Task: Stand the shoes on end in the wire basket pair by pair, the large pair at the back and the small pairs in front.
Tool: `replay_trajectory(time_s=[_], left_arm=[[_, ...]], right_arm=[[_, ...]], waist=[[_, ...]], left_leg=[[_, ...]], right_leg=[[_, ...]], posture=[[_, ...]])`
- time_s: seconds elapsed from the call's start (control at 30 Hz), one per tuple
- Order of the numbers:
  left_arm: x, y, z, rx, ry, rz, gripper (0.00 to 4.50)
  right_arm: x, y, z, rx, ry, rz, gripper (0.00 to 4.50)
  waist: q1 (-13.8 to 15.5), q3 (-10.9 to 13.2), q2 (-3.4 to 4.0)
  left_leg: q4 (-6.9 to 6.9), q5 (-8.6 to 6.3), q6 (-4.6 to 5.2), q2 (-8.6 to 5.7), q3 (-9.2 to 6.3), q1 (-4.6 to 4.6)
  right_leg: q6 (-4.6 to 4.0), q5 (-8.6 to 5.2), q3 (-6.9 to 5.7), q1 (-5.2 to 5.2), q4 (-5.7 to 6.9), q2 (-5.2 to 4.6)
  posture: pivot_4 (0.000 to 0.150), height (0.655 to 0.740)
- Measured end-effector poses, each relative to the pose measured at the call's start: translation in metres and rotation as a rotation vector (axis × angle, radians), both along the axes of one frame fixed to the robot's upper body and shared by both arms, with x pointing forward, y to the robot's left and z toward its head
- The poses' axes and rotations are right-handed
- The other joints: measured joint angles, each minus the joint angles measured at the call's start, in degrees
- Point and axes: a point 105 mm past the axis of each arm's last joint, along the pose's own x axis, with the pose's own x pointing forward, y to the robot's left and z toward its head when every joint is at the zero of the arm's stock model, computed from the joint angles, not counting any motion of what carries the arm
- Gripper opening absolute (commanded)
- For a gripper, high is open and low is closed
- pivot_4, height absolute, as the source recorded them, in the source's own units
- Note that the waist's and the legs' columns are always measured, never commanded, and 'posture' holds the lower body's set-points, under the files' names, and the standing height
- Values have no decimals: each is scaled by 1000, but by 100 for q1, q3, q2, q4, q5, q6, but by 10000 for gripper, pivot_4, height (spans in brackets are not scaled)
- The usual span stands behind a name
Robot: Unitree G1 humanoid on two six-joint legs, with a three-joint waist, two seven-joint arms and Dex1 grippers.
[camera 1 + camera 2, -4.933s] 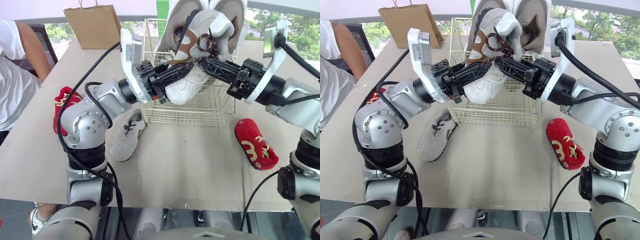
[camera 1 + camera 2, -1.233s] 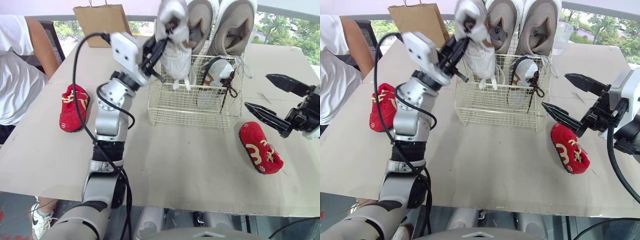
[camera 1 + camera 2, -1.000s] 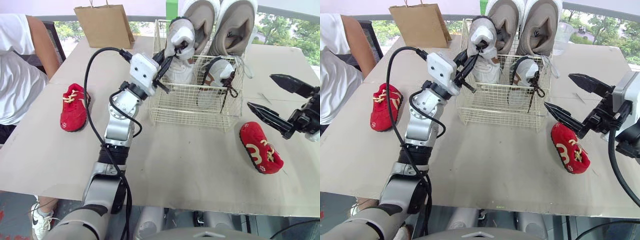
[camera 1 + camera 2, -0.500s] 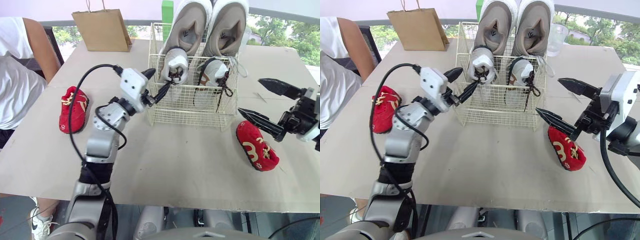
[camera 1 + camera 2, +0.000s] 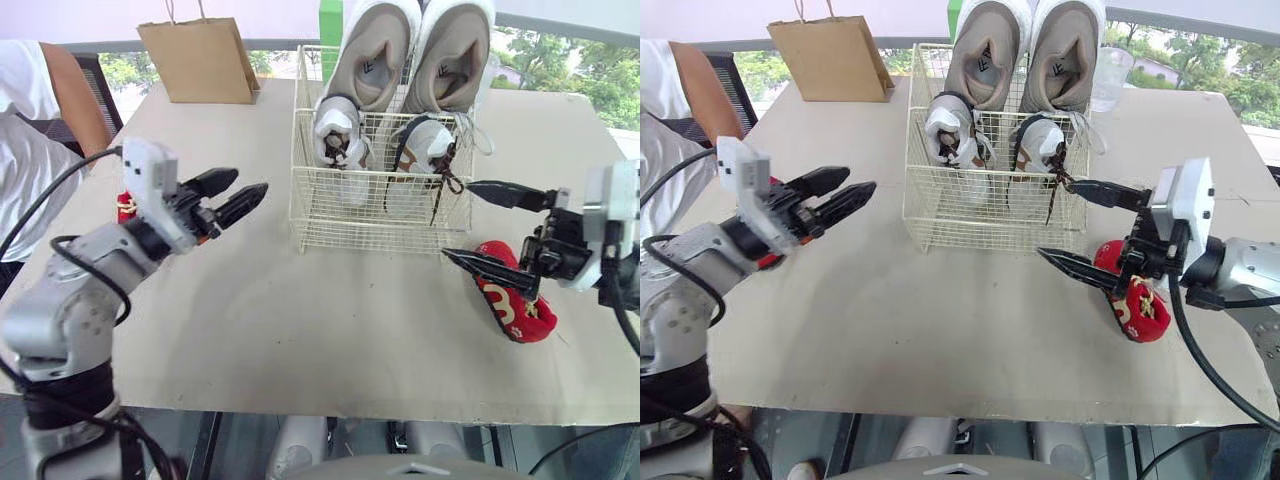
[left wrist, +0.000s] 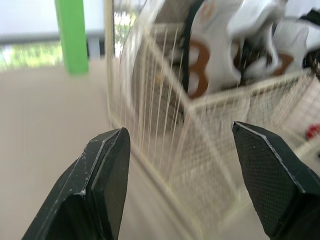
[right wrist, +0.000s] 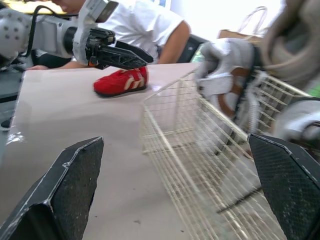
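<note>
Standing on end in wire basket (image 5: 380,222): grey pair (image 5: 376,60) behind, white pair (image 5: 336,130) front.

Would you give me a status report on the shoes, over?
Left tool open, empty, beside wire basket. Right tool open at red shoe. Grey pair, white pair standing in basket. Other red shoe on table, far left.

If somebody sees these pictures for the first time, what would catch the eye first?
The wire basket in the middle of the table strikes first, with the large beige pair standing on end at its back and a small white pair in front. Next comes the open right gripper, hanging beside a red shoe at the robot's right; the other red shoe lies far left, near the open left gripper.
</note>
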Motion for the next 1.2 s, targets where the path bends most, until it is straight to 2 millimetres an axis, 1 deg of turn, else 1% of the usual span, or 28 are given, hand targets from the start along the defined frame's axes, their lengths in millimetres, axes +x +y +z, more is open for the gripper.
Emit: replay_trajectory(time_s=[0.1, 0.13, 0.2, 0.23, 0.27, 0.33, 0.4, 0.43, 0.47, 0.53, 0.6, 0.63, 0.67, 0.7, 0.77, 0.8, 0.93, 1.03, 1.07, 1.1, 1.2], left_arm=[[-13, 4, -18, -4, 72, -1, 35246], [-17, 3, -22, -5, 91, -17, 35246], [-29, -6, -26, -7, 126, -85, 35246], [-35, -13, -24, -10, 129, -129, 35246], [-44, -24, -22, -4, 134, -197, 35246], [-56, -38, -20, 25, 143, -293, 35246], [-70, -61, -21, 63, 165, -437, 35246], [-75, -67, -23, 72, 174, -482, 35246], [-81, -77, -27, 90, 195, -561, 35246], [-84, -86, -28, 98, 199, -615, 35246], [-90, -98, -31, 127, 204, -724, 35246], [-92, -104, -34, 144, 204, -769, 35246], [-93, -104, -34, 145, 203, -771, 35246], [-92, -107, -34, 152, 197, -794, 35246], [-88, -112, -31, 147, 173, -825, 35246], [-85, -116, -30, 136, 160, -844, 35246], [-82, -123, -36, 129, 169, -893, 35246], [-77, -122, -37, 128, 164, -898, 35246], [-76, -124, -38, 123, 158, -911, 35246], [-76, -125, -37, 123, 157, -916, 35246], [-76, -124, -36, 128, 141, -928, 35246]], right_arm=[[0, 8, -14, -34, 46, 32, 45000], [0, 8, -17, -42, 53, 33, 45000], [-1, 7, -24, -61, 79, 29, 45000], [-2, 4, -30, -78, 97, 19, 45000], [-3, -2, -40, -102, 134, -17, 45000], [-3, -14, -54, -121, 200, -91, 45000], [-7, -29, -67, -163, 255, -208, 45000], [-10, -32, -72, -179, 277, -234, 45000], [-18, -38, -78, -208, 318, -284, 45000], [-26, -44, -82, -233, 349, -329, 45000], [-39, -56, -86, -248, 401, -425, 45000], [-46, -63, -87, -249, 428, -482, 45000], [-46, -63, -87, -250, 429, -485, 45000], [-49, -66, -87, -253, 433, -524, 45000], [-55, -73, -91, -259, 454, -603, 45000], [-59, -80, -94, -248, 486, -660, 45000], [-60, -96, -89, -210, 516, -767, 45000], [-57, -113, -83, -208, 570, -829, 45000], [-51, -122, -79, -213, 609, -845, 45000], [-50, -124, -77, -212, 616, -853, 45000], [-37, -131, -71, -218, 701, -827, 45000]], waist=[[-11, 0, 0], [-9, 0, -1], [7, 2, -3], [37, 2, -3], [77, 1, -4], [123, 1, -3], [147, -1, 2], [144, -2, 3], [134, -2, 4], [128, -4, 6], [121, -5, 7], [111, -5, 8], [107, -6, 8], [101, -6, 7], [120, -8, 7], [121, -9, 5], [89, -9, 4], [84, -8, 3], [85, -8, 3], [91, -7, 2], [82, -7, 2]], left_leg=[[0, 0, 0, -1, 1, 0], [-2, 0, -1, 0, 0, -1], [-4, -1, -1, 0, -2, -2], [-4, -1, -1, 0, -2, -3], [-4, -1, -1, 0, -3, -3], [-4, -1, -1, -2, -1, -3], [-5, -1, -1, -6, -1, -3], [-5, -1, -1, -6, 0, -2], [-8, -1, -2, -6, 0, -1], [-10, -1, -2, -5, -1, 2], [-11, -1, -1, -6, 3, 2], [-11, -1, -1, -5, 7, 3], [-11, -1, -1, -5, 8, 3], [-11, -1, 0, -2, 15, 5], [-11, -1, 0, -3, 13, 5], [-11, -1, 0, -2, 14, 4], [-10, -1, 1, 0, 27, 7], [-10, -1, 1, 6, 26, 7], [-10, -1, 2, 6, 30, 8], [-10, -1, 2, 6, 29, 7], [-10, -1, 2, 10, 28, 6]], right_leg=[[-1, 0, 0, -1, -1, -6], [-1, -1, -1, -1, 0, -7], [-3, -1, -4, -2, -1, -12], [-3, -1, -6, -2, -3, -15], [-4, -2, -7, 0, -5, -17], [-5, -2, -6, 0, -5, -22], [-17, -9, -6, 0, -4, -26], [-18, -10, -6, 0, -4, -25], [-20, -11, -6, 0, -4, -23], [-21, -11, -5, 1, -3, -18], [-12, -7, -1, 1, -3, -11], [-7, -5, 4, 1, -4, -7], [-7, -5, 5, 0, -4, -6], [-6, -5, 13, 0, -6, 0], [-4, -6, 11, 0, -6, 13], [-4, -6, 16, 0, -8, 33], [-2, -6, 28, -1, -8, 40], [-7, -8, 31, -1, -8, 46], [-17, -13, 34, -1, -8, 47], [-20, -14, 37, -2, -9, 47], [-19, -13, 42, -4, -9, 55]], posture=[[1500, 7400], [1500, 7400], [1500, 7400], [1500, 7400], [1500, 7400], [1500, 7400], [1500, 7400], [1500, 7400], [1500, 7400], [1500, 7400], [1500, 7400], [1500, 7400], [1500, 7400], [1500, 7400], [1500, 7400], [1500, 7400], [1500, 7400], [1500, 7400], [1500, 7400], [1500, 7400], [1500, 7400]])
